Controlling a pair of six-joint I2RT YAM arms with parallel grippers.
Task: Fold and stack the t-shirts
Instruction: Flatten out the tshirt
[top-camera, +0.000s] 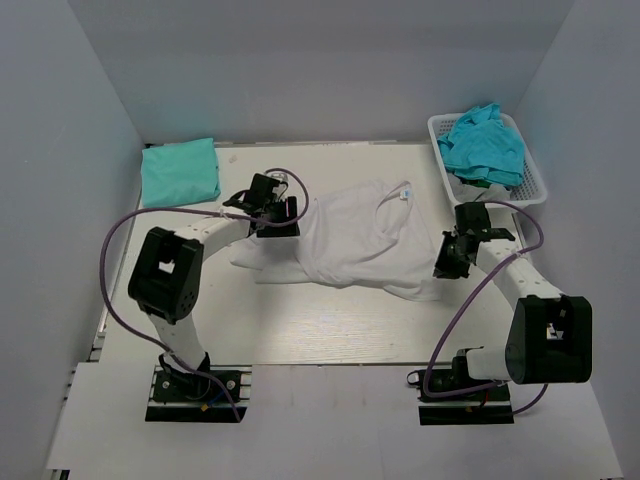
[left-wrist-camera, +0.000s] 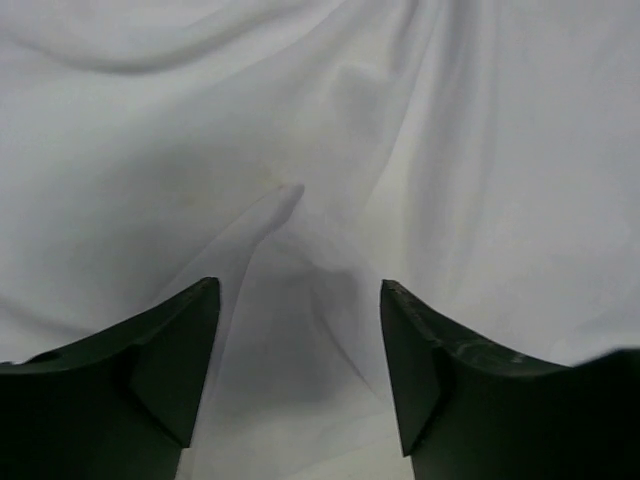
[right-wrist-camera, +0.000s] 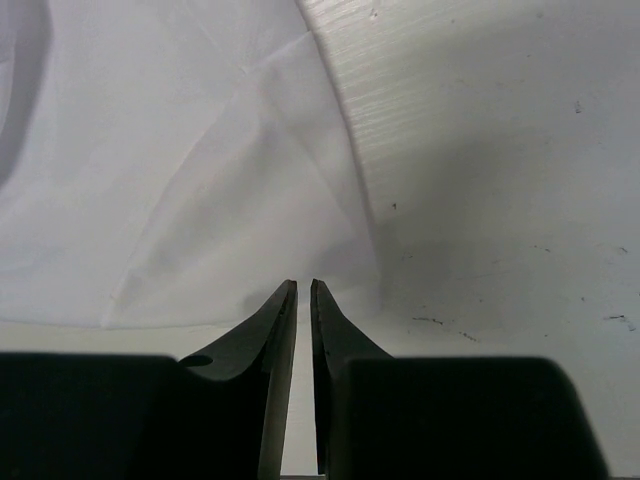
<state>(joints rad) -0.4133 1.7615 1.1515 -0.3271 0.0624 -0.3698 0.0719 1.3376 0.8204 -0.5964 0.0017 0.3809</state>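
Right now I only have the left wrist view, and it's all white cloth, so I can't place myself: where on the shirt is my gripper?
Observer: The left gripper is over the left part of the white t-shirt, near its bunched edge.
Operator: And the right one?
Observer: The right gripper sits at the shirt's right edge, almost shut, with no cloth between its fingers.
Operator: Anything folded yet?
Observer: One teal t-shirt lies folded at the far left corner.

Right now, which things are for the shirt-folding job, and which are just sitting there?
For the job:
white t-shirt
folded teal shirt
heaped teal shirts

Just sitting there:
white basket holding the heap
table
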